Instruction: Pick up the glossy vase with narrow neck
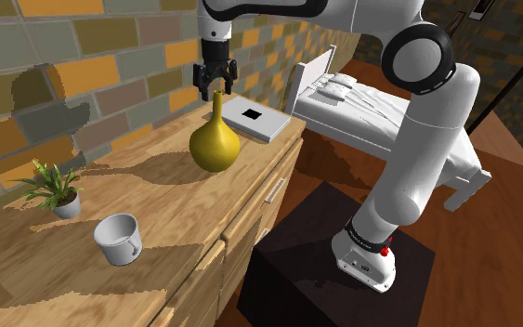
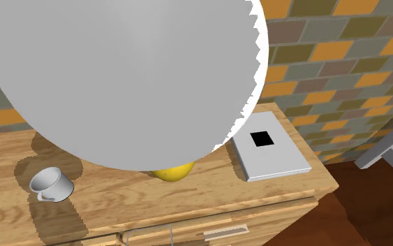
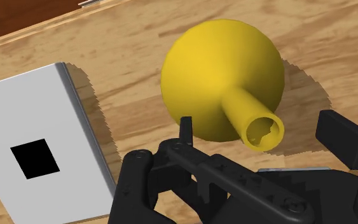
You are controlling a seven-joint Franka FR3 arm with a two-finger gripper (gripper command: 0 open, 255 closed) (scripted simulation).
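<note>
A glossy yellow vase (image 1: 215, 141) with a round belly and a narrow neck stands upright on the wooden dresser top (image 1: 157, 200). My black gripper (image 1: 216, 90) hangs straight above it, open, with its fingertips level with the top of the neck, one on each side. In the wrist view the vase (image 3: 219, 73) lies just past the gripper (image 3: 261, 125). Its open mouth sits between the two fingers (image 3: 185, 130), which do not touch it. In the second exterior view a slice of the vase's base (image 2: 174, 172) peeps out under a large grey round shape (image 2: 125, 77).
A white book (image 1: 257, 119) with a black square lies beyond the vase near the dresser's end. A white mug (image 1: 118, 239) stands upright and a small potted plant (image 1: 59, 190) stands by the brick wall (image 1: 55, 84). A bed (image 1: 389, 116) is behind the arm.
</note>
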